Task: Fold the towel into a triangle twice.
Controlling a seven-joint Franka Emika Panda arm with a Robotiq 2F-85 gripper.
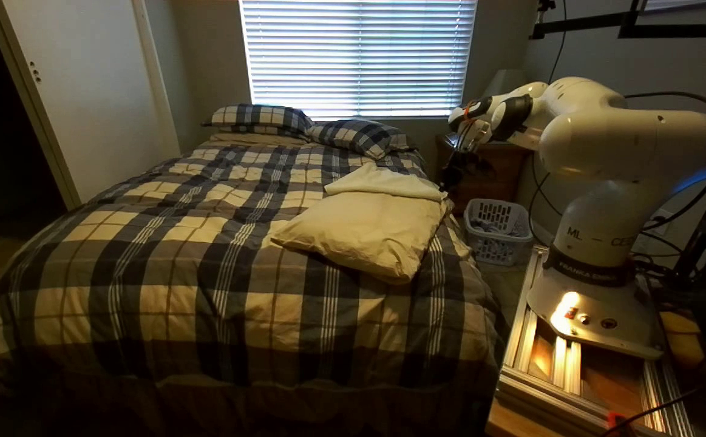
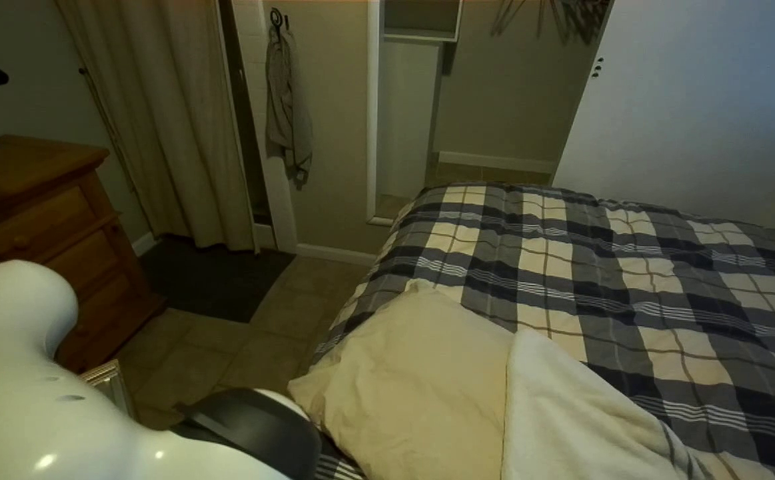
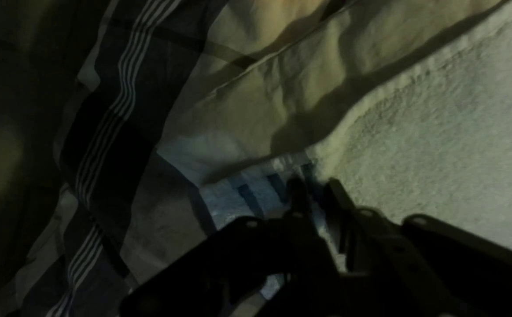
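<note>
Towel [image 2: 574,413] on the bed [image 1: 164,261], lying over one end of a cream pillow [image 1: 359,230]; whiter than the pillow. Wrist view: terry weave, bluish band with dark stripes near one corner. Pincer [image 3: 316,193] is at that band, fingers close, narrow gap, cloth showing between the tips. Can't tell if it's clamped; that spot is dark and blurred. Towel's hem bends right next to the tips. In an exterior view the pincer is small and dark, out at the bed's edge by the towel's corner. Arm [image 1: 589,127] stands beside the bed, bent over toward it. Plaid pillows [image 1: 261,118] at the head, under the blinds [image 1: 359,60]. Basket [image 1: 495,252] beside the bed, in front of a nightstand [image 1: 513,162]. In an exterior view, dresser [image 2: 34,220] and curtain [image 2: 167,120] show behind the arm; a grayish cloth [image 2: 282,107] hangs near the curtain.
</note>
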